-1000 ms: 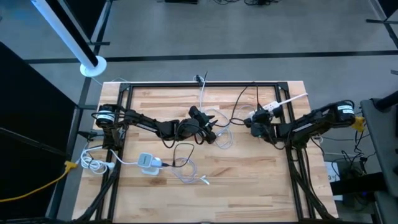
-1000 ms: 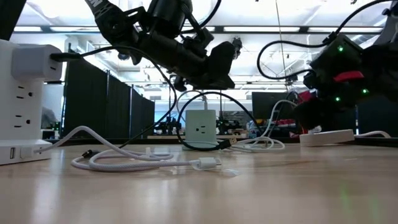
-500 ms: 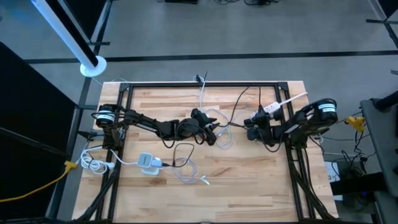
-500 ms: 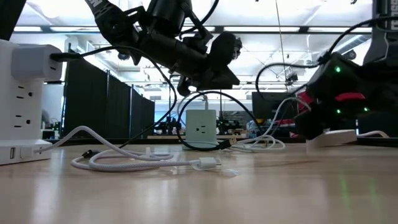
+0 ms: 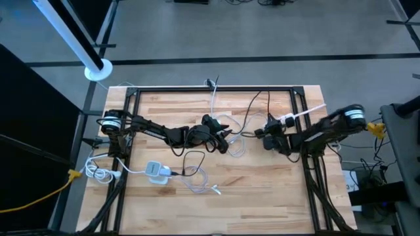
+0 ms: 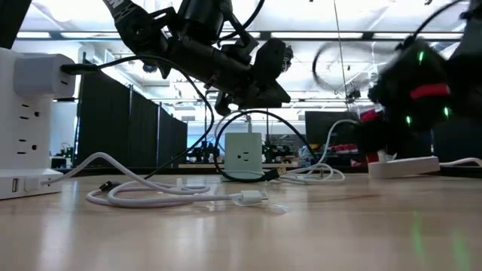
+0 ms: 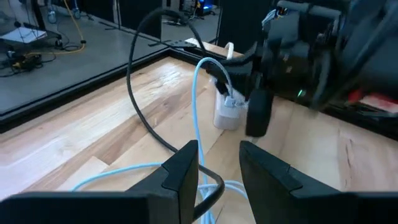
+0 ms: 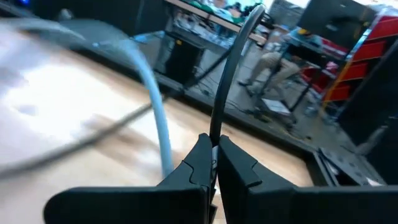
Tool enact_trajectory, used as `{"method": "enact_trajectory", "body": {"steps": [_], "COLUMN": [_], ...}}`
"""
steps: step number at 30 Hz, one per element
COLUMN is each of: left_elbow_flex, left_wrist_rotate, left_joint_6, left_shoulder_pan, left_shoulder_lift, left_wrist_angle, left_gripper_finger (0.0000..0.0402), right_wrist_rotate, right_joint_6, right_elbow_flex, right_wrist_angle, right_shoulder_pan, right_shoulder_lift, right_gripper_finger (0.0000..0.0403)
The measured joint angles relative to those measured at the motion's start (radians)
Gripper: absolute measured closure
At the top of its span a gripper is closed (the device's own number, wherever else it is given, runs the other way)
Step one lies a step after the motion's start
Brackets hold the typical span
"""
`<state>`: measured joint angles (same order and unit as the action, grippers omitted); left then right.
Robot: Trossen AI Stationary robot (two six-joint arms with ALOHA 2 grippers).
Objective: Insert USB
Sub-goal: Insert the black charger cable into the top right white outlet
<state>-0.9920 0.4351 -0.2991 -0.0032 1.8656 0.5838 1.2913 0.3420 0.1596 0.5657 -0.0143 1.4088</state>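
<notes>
My right gripper (image 8: 214, 160) is shut on a black cable (image 8: 231, 62); in the high view it (image 5: 262, 134) hovers right of centre, near the white power strip (image 5: 289, 118). My left gripper (image 7: 219, 163) is open and raised above the table's middle (image 5: 220, 136), over a tangle of white cable (image 7: 198, 106) and black cable (image 7: 140, 106). A white charger block (image 7: 226, 113) stands on the wood with cables plugged in. Another white cable with a connector end (image 6: 248, 198) lies loose on the table. My right gripper pinches the black cable (image 8: 217, 127) between its two fingers, the fingers lying across it. The cable rises from the fingers in a curve and stands clear of the table there.
A white outlet tower (image 6: 30, 120) with a USB port stands at the near left, shown in the high view as a small white adapter (image 5: 155, 172). The black metal frame (image 5: 197, 88) rims the table. Bare wood (image 5: 262, 196) lies toward the near edge.
My right gripper dipped toward the table about half a second ago and has risen again, carrying the black cable with it; its arm's elbow swung about. The power strip shifted slightly. My left gripper tipped a little and has since kept still.
</notes>
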Motion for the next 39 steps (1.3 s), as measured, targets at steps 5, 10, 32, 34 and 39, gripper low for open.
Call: {"method": "enact_trajectory", "body": {"steps": [5,10,32,34,39], "left_elbow_flex": [-0.017,-0.075,-0.534,-0.53,-0.529], "left_wrist_rotate": [-0.008,-0.011,0.056,0.119,0.151], "left_joint_6": [0.05,0.125,0.308,0.326,0.344], "left_shoulder_pan": [-0.004,-0.022,-0.042,-0.04,-0.041], "left_shoulder_lift": [0.0,0.0,0.3,0.298,0.288], "left_wrist_angle": [0.004,0.007,-0.064,-0.08,-0.08], "left_gripper_finger": [0.0297,0.0297,0.0297,0.0297,0.0297], "right_wrist_rotate": [-0.098,-0.293,-0.926,-0.937,-0.973], "right_joint_6": [-0.206,-0.291,-0.351,-0.352,-0.352], "right_elbow_flex": [0.004,0.005,0.005,0.005,0.006], "right_wrist_angle": [0.002,0.002,0.112,0.113,0.12], "right_shoulder_pan": [0.002,0.002,-0.001,-0.001,-0.001], "right_shoulder_lift": [-0.289,-0.551,-0.708,-0.707,-0.707], "right_gripper_finger": [0.0403,0.0403,0.0403,0.0403,0.0403]}}
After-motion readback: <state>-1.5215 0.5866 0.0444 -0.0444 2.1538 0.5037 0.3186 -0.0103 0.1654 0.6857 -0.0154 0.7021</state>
